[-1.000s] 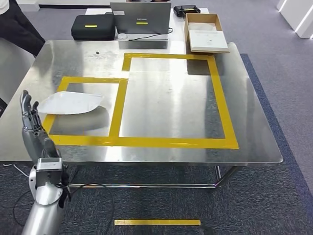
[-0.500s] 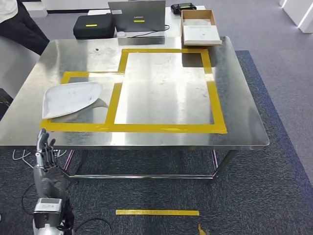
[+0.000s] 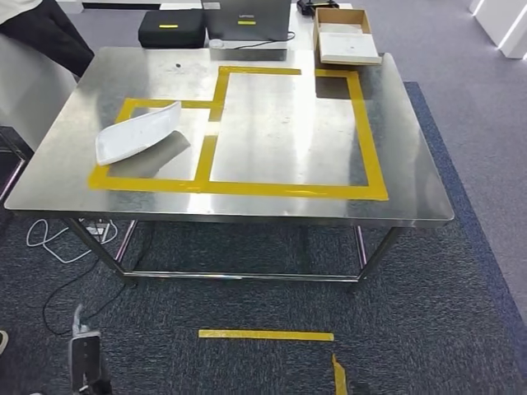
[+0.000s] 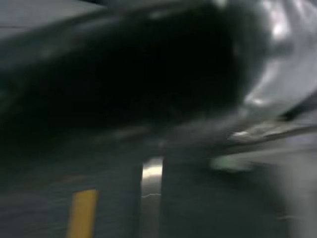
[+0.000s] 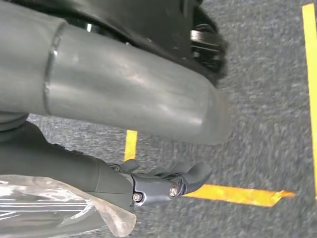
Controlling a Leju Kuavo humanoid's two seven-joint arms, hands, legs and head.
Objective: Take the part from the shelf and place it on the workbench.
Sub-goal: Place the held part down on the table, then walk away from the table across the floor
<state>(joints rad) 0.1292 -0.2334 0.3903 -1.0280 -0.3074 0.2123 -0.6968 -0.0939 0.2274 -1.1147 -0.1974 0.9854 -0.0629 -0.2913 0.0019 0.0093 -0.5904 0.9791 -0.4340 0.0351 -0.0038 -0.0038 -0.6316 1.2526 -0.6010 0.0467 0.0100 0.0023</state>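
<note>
Here, from the head view, the white part (image 3: 137,132) lies on the steel bench (image 3: 410,177), inside the smaller yellow-taped rectangle (image 3: 149,183) at the bench's left side, one long edge raised so that it sits tilted and throws a shadow beneath it. A larger taped rectangle (image 3: 371,156) adjoins it toward the middle and right. Beyond the far edge of the bench stand a black case (image 3: 172,28), a grey laptop (image 3: 252,18) and an open cardboard box (image 3: 345,39) with a white sheet in it. A person's dark trouser leg shows at the upper left corner. White and black cables (image 3: 59,247) trail on the dark carpet under the bench, and a strip of yellow floor tape (image 3: 266,335) lies in front of it. Low at the left edge, the left hand (image 3: 85,362) hangs below bench height, well apart from the part; whether its fingers are spread or curled cannot be told.

The left wrist view is badly blurred: a dark mass, a yellow patch and a pale bar, nothing that can be read for certain.

In the right wrist view, the right hand (image 5: 164,183) hangs over grey carpet crossed by yellow tape (image 5: 242,195). Its dark fingers (image 5: 194,173) lie stretched out and loose, holding nothing.
</note>
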